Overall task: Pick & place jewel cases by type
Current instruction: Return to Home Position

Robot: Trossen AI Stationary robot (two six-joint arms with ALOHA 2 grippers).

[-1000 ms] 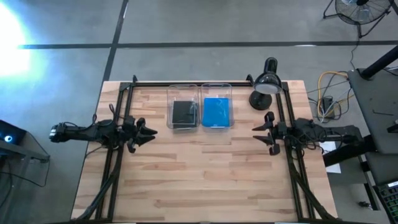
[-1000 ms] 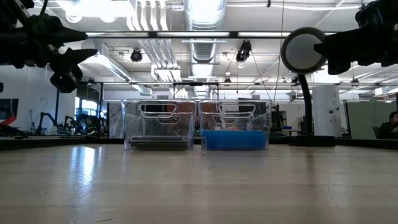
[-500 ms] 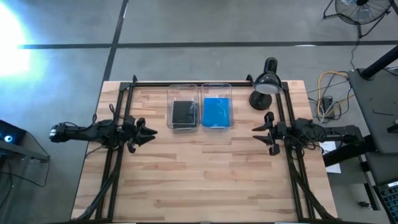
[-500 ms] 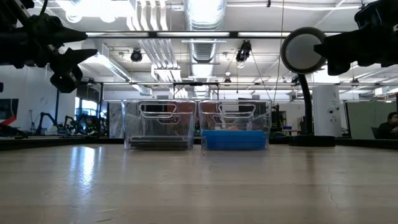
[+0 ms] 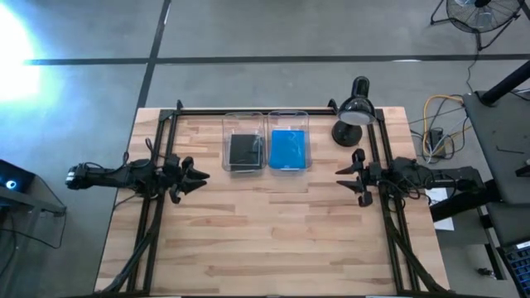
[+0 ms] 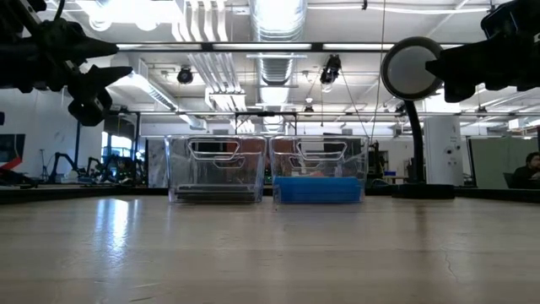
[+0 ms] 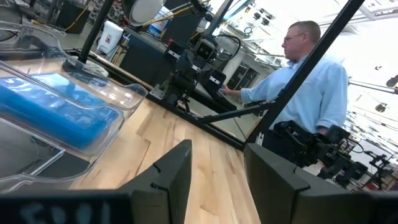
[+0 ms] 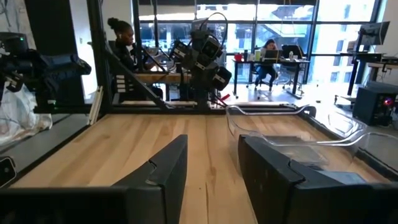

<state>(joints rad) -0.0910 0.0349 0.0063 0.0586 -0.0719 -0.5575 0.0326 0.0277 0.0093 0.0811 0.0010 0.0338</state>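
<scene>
Both of your arms sat drawn back at the side edges of the table (image 5: 265, 240), well apart from the bins. Your left gripper (image 5: 199, 175) hung at 9 o'clock, up above the wood and pointing toward the centre. Its fingers (image 7: 171, 180) stood apart with a clear gap and nothing held between them — only bare planks showed through. Your right gripper (image 5: 343, 176) mirrored it at 3 o'clock, fingers (image 8: 165, 171) likewise spread and holding nothing. At 12 o'clock, near the far edge, two clear bins stood side by side, so close I could not tell whether their walls touched. The left clear bin (image 5: 227, 141) held the dark jewel cases (image 5: 245, 150), lying flat on its floor. The right clear bin (image 5: 308, 141) held the blue jewel cases (image 5: 289, 148), also flat. From table height the blue ones filled the lowest part of their bin, and the dark ones made a thinner layer. I could not count the cases in either bin. A black desk lamp (image 5: 354, 112) stood at about 2 o'clock, near the right clear bin. Beyond the table a person in a pale blue shirt (image 7: 314, 93) stood by the frame — seen from your left wrist.
</scene>
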